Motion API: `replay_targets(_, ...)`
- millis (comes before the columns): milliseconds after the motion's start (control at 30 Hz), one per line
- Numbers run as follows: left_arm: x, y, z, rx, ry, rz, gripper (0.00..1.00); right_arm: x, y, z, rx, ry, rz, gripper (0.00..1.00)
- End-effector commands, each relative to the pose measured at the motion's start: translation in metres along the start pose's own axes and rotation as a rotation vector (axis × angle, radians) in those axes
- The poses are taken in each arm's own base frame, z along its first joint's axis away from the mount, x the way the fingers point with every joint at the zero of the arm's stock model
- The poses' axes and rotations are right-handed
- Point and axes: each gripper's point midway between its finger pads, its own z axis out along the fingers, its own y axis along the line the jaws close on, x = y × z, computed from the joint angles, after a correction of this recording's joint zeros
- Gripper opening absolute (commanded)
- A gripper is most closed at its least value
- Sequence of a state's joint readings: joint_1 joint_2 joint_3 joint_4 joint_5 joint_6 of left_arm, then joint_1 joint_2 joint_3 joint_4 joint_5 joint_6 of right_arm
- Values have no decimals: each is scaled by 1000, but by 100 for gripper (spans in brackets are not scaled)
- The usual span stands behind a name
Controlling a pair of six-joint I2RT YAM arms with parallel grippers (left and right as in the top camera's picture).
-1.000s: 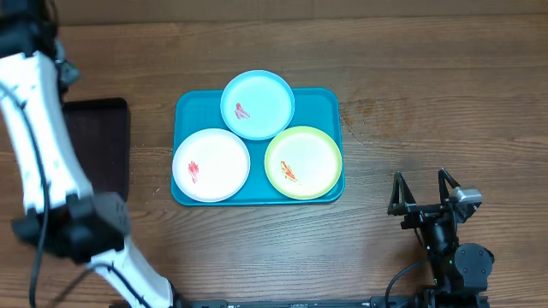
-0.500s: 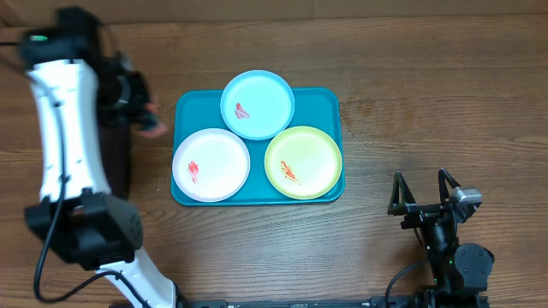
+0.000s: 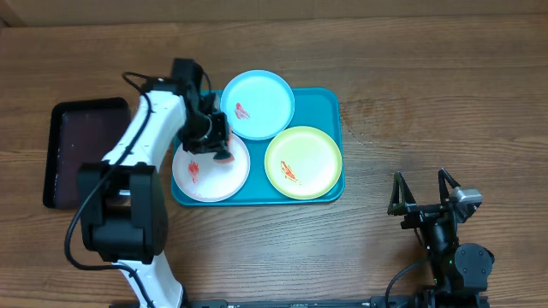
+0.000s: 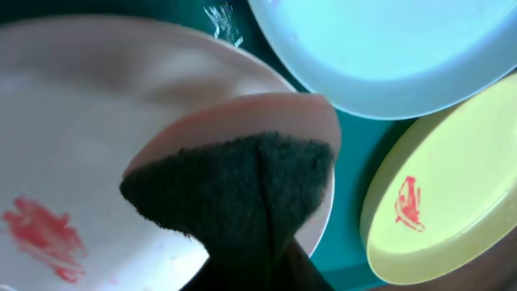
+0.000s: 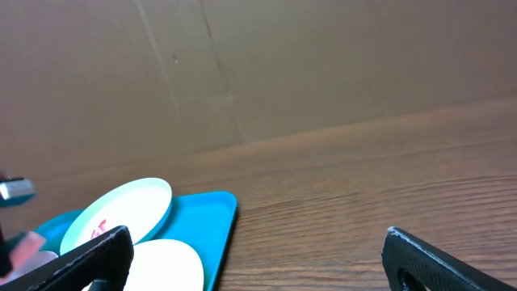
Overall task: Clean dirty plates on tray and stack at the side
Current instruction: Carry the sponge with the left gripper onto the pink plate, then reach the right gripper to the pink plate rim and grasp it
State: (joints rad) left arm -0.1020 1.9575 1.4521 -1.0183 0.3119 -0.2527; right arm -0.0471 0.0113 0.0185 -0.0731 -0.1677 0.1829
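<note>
Beneath left gripper (image 3: pixel 216 144) w/ sponge (image 4: pixel 242 174) — white plate (image 3: pixel 212 178).

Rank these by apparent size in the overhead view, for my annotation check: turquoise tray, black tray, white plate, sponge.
1. turquoise tray
2. black tray, partly hidden
3. white plate
4. sponge

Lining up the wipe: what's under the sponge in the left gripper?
The white plate, on the side nearest the blue plate. Its red smear is uncovered. The patch directly beneath the sponge, and whether they touch, is hidden.
</note>
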Motion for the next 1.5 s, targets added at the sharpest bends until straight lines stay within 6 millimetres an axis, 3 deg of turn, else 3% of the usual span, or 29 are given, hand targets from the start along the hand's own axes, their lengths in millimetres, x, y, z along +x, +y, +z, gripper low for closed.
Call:
replay_targets(0, 12, -2, 14, -5, 29, -19, 15, 1, -4, 0, 16, -6, 4, 100)
replay_targets(200, 12, 20, 15, -111, 15, -99, 17, 1, -4, 0, 16, -6, 4, 100)
replay_targets(233, 13, 21, 15, -112, 18, -102, 22, 1, -4, 0, 16, -6, 4, 100)
replay_targets(300, 15, 21, 14, -114, 25, -102, 44, 1, -4, 0, 16, -6, 4, 100)
replay_targets(467, 7, 15, 0, -110, 14, -70, 51, 1, -4, 0, 16, -6, 4, 100)
replay_targets(533, 0, 10, -16, -105, -2, -72, 51, 1, -4, 0, 16, -6, 4, 100)
replay_targets(667, -20, 0, -66, -89, -65, -85, 51, 1, -4, 0, 16, -6, 4, 100)
replay_targets(700, -25, -1, -81, -84, -85, -92, 51, 1, -4, 0, 16, -6, 4, 100)
replay_targets(733, -33, 1, -109, -80, -127, -107, 52, 1, -4, 0, 16, -6, 4, 100)
replay_targets(800, -41, 8, -139, -92, -185, -132, 54, 1, -4, 0, 16, -6, 4, 100)
replay_targets(867, -49, 20, -164, -107, -242, -160, 63, 1, -4, 0, 16, -6, 4, 100)
replay_targets(900, -52, 25, -172, -112, -263, -171, 76, 1, -4, 0, 16, -6, 2, 100)
replay_targets(933, -55, 30, -179, -114, -285, -183, 100, 1, -5, 0, 22, -8, 0, 100)
replay_targets(1067, -56, 50, -186, -118, -292, -233, 100, -3, -14, 0, 74, -28, -22, 100)
replay_targets(1133, -52, 55, -185, -123, -273, -249, 100, -16, -14, -1, 84, -82, -22, 100)
replay_targets(1233, -48, 56, -184, -126, -257, -256, 100, -30, 27, -4, -152, -114, 131, 100)
replay_targets(1300, -48, 56, -184, -126, -258, -256, 100, -51, 50, -12, -284, -177, 176, 100)
replay_targets(1367, -50, 55, -184, -124, -264, -253, 100, -89, 71, -31, -402, -325, 159, 100)
replay_targets(1467, -53, 54, -185, -119, -275, -249, 100, -158, 92, -85, -495, -695, 24, 100)
